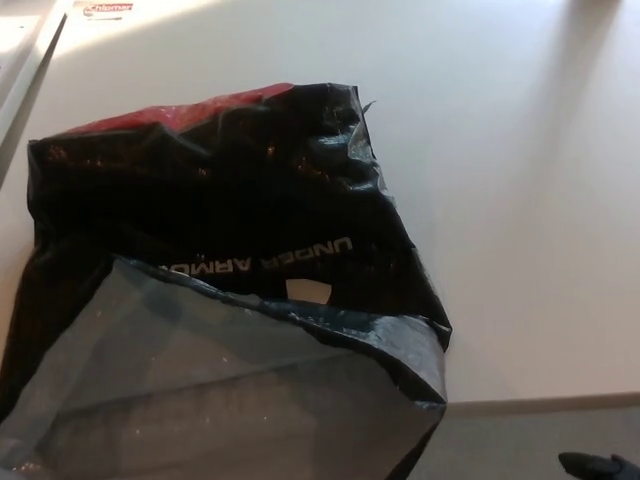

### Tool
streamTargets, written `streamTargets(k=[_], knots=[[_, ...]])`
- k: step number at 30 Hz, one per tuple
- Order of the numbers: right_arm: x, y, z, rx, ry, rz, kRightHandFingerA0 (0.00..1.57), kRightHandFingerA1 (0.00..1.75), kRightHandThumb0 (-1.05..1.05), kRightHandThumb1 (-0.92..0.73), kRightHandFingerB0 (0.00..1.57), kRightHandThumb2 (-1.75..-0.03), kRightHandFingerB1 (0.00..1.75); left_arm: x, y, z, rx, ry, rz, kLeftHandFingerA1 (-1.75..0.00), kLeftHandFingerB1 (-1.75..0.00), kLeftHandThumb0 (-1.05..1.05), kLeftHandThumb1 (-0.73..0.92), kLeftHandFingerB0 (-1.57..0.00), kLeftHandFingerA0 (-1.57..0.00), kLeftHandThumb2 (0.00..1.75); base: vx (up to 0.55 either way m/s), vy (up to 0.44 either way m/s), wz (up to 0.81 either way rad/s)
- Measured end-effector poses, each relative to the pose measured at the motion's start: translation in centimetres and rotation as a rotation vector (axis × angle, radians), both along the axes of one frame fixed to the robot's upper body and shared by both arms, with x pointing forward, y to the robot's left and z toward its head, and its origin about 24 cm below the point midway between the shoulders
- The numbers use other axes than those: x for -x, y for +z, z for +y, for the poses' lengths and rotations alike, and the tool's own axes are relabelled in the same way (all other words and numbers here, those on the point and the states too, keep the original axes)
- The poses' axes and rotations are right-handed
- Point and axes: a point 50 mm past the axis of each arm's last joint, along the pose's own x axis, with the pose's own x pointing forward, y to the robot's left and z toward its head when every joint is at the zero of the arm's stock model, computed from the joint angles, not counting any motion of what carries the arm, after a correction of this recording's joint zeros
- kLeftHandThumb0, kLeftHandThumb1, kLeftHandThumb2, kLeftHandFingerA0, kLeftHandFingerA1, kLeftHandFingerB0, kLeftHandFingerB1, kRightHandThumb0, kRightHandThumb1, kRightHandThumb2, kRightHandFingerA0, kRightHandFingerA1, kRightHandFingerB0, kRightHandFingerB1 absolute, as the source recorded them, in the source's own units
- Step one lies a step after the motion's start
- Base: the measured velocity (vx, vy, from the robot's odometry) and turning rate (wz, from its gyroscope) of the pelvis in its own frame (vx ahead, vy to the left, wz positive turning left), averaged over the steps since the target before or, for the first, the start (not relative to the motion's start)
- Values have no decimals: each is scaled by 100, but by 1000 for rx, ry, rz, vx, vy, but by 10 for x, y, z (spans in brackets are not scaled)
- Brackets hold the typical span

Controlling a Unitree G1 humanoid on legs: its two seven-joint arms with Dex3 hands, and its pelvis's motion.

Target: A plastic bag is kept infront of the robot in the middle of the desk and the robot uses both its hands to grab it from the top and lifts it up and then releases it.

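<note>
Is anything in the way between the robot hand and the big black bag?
Nothing visible is. Only a dark tip of the right robot hand peeks in at the bottom right corner, with bare grey floor between it and the crinkly black plastic bag standing open on the white desk. The left robot hand isn't showing.

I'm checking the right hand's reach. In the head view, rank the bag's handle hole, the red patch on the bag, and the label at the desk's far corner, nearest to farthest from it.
From the right hand, bottom right:
1. Handle hole, bag's middle.
2. Red patch, bag's far top edge.
3. Label, far left corner of the desk.
</note>
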Motion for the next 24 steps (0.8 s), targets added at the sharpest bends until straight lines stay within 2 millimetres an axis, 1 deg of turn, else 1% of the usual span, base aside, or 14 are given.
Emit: streamTargets(k=[1,2,8,9,10,11,12,13,15,20,21,22,23,24], knots=[[-2,4,1,1,7,-24,57,51,-43,-37,30,-66,41,-1,5,0,-9,-6,-27,-43,-30,-32,42,-25,-54,53,0,0,0],[-3,9,2,1,14,-52,61,42,-39,-44,33,-54,31,-2,10,0,-18,-13,-59,-50,-35,-39,37,-21,-53,60,0,0,0],[-7,30,5,10,41,-171,70,46,-44,-44,28,-54,31,-4,36,-1,-69,-51,-202,-51,-36,-39,36,-24,-63,60,0,0,0],[-8,33,5,12,45,-190,72,54,-46,-44,28,-54,30,-5,40,-1,-78,-59,-227,-70,-49,-19,25,-12,-60,80,0,0,0],[-8,36,6,13,49,-206,72,54,-46,-44,28,-54,30,-5,44,-2,-88,-66,-248,-70,-49,-19,25,-12,-60,80,0,0,0],[-8,38,6,15,53,-220,73,62,-48,-45,27,-54,30,-5,47,-2,-99,-72,-267,-55,-30,-31,42,-26,-71,53,0,0,0],[-8,41,7,18,58,-238,71,91,-56,-38,18,-69,38,-5,52,-2,-116,-80,-293,-62,-31,-38,41,-29,-80,53,0,0,0],[-8,42,7,20,61,-248,63,110,-50,-46,23,-54,29,-4,55,-3,-124,-85,-308,-78,-48,-25,28,-12,-72,81,0,0,0],[-8,45,8,25,66,-268,61,110,-58,-40,17,-67,37,-4,58,-3,-135,-95,-331,-76,-37,-39,35,-21,-74,62,0,0,0],[-8,52,10,57,83,-341,49,122,-60,-42,14,-65,35,3,72,-8,-179,-151,-401,-80,-29,-33,43,-20,-77,54,0,0,0],[-8,54,11,64,85,-358,54,92,-30,-27,0,-85,48,5,75,-8,-191,-161,-415,-74,-29,-33,42,-20,-85,53,0,0,0],[-9,55,11,73,88,-372,53,91,-31,-27,0,-85,49,6,79,-8,-204,-169,-427,-83,-50,-20,27,-7,-83,83,0,0,0],[-9,57,11,83,91,-385,50,122,-61,-41,7,-65,33,7,82,-7,-220,-179,-439,-80,-36,-40,34,-19,-88,60,0,0,0],[-9,59,10,94,92,-395,50,122,-61,-41,7,-65,33,8,85,-7,-235,-185,-448,-80,-36,-40,34,-19,-88,60,0,0,0]])
